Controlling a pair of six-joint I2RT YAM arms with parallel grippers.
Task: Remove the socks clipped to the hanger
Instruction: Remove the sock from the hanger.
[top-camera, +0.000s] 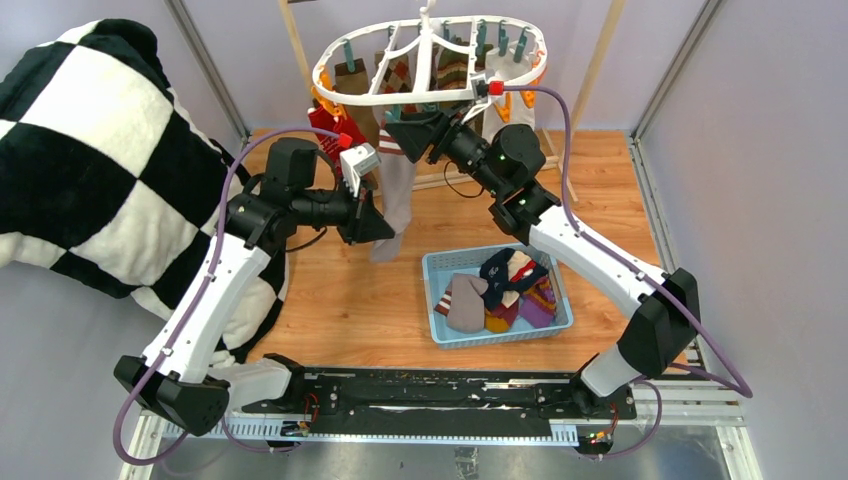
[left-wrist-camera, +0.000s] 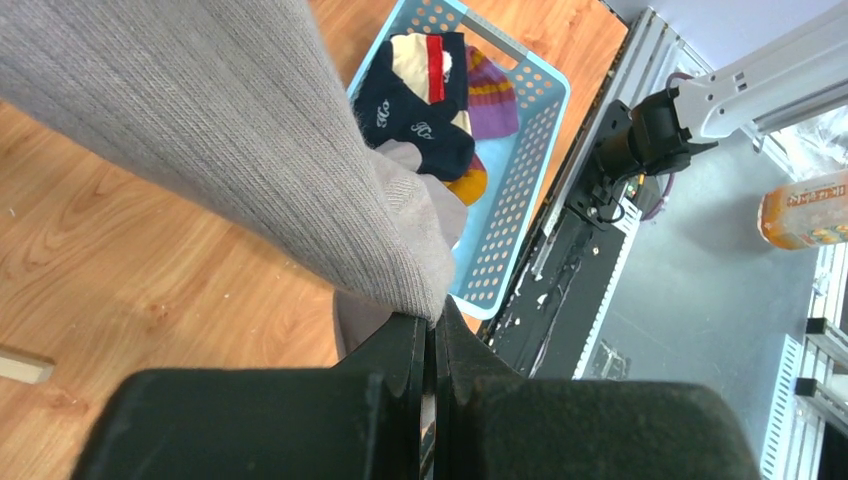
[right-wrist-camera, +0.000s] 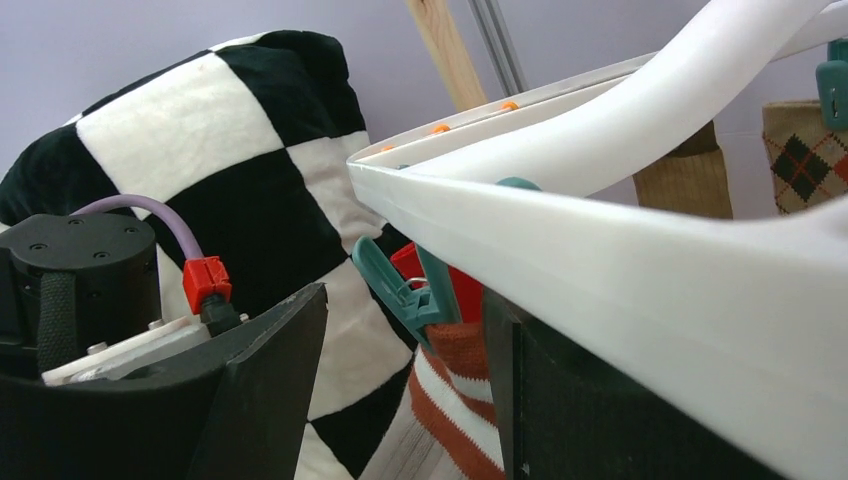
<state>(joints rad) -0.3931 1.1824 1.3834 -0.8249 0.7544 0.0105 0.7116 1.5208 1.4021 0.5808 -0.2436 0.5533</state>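
Shut tight with the left gripper (left-wrist-camera: 433, 325) on the lower end of the long grey ribbed sock (left-wrist-camera: 230, 130). Spread apart at the right gripper (right-wrist-camera: 400, 380), straddling the teal plastic clip (right-wrist-camera: 395, 290) without visibly pressing it. Clipped by a red-and-white striped cuff to the large white oval plastic hanger (right-wrist-camera: 600, 260), hanging down toward the floor. Likely to stretch the knit or drag the frame if pulled before squeezing that clip; likely to slip off if closed off-centre. Heaped in the pale blue perforated plastic basket (top-camera: 437, 265): several loose socks (top-camera: 500, 290), navy, purple-striped and grey among them.
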